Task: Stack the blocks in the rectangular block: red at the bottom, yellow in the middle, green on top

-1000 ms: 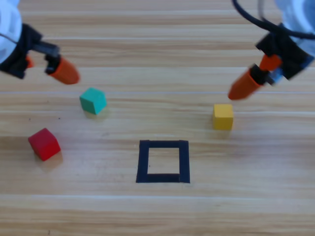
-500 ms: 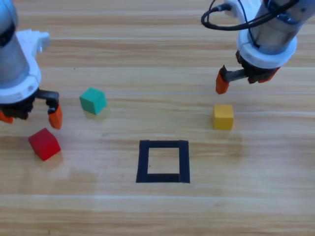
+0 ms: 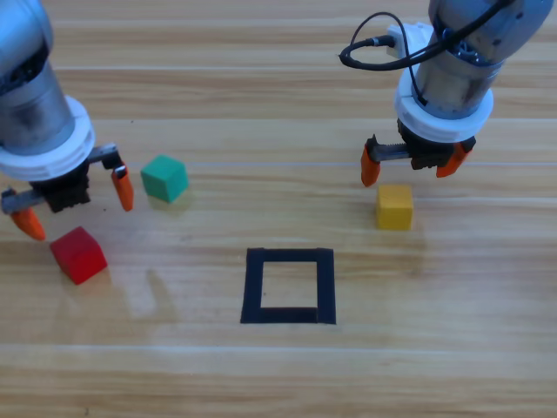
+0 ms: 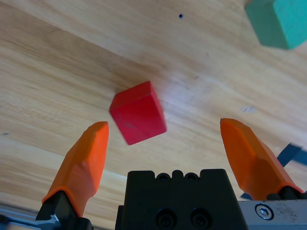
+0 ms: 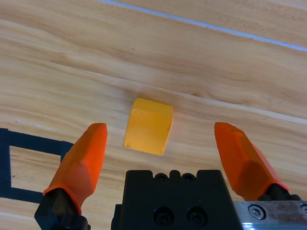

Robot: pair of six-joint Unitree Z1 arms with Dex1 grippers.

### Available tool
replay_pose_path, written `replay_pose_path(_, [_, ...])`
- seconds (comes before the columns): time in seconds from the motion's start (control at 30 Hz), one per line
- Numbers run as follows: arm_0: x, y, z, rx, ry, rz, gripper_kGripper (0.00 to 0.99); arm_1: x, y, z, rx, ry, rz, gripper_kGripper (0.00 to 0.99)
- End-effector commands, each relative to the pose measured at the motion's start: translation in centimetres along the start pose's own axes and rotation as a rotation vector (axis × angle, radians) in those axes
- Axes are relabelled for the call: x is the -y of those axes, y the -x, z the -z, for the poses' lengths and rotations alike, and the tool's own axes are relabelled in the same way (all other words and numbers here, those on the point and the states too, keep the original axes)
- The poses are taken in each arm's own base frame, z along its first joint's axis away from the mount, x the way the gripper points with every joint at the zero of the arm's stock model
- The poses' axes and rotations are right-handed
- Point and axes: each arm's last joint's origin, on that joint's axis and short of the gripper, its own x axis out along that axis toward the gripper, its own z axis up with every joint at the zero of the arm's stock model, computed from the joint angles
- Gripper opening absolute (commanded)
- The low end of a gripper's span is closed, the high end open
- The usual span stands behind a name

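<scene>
High view: left gripper [image 3: 77, 202], jaws wide, hangs just above the red cube [image 3: 78, 254] at table left; right gripper [image 3: 409, 165], also wide, is over the yellow cube [image 3: 394, 206]. Green cube [image 3: 164, 178] lies apart, tape square [image 3: 289, 286] bare. Judged step: pick red first; next, descend and close.

Green cube [image 4: 277, 21] and black tape square [image 5: 29, 163], each cut off by wrist-view edges.

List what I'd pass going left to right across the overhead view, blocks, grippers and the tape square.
left gripper → red cube → green cube → black tape square → yellow cube → right gripper
</scene>
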Motion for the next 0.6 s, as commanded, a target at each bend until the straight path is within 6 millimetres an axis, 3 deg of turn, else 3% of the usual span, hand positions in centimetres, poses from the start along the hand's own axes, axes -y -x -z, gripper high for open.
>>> replay_pose_path(0.03, [0.6, -3.4, -1.7, -0.044, 0.170, -0.064, 0.990, -1.0, -3.7, 0.5, -0.077, -0.025, 0.024, 0.988])
replay_pose_path(0.37, [-0.2, -5.5, -2.4, -0.091, 0.288, -0.120, 0.989, -1.5, -6.5, 0.5, -0.146, -0.048, 0.026, 0.928])
replay_pose_path(0.6, [-0.4, -3.7, -2.7, -0.064, 0.252, -0.080, 0.974, -1.9, -7.8, 0.6, -0.191, -0.038, 0.041, 0.727])
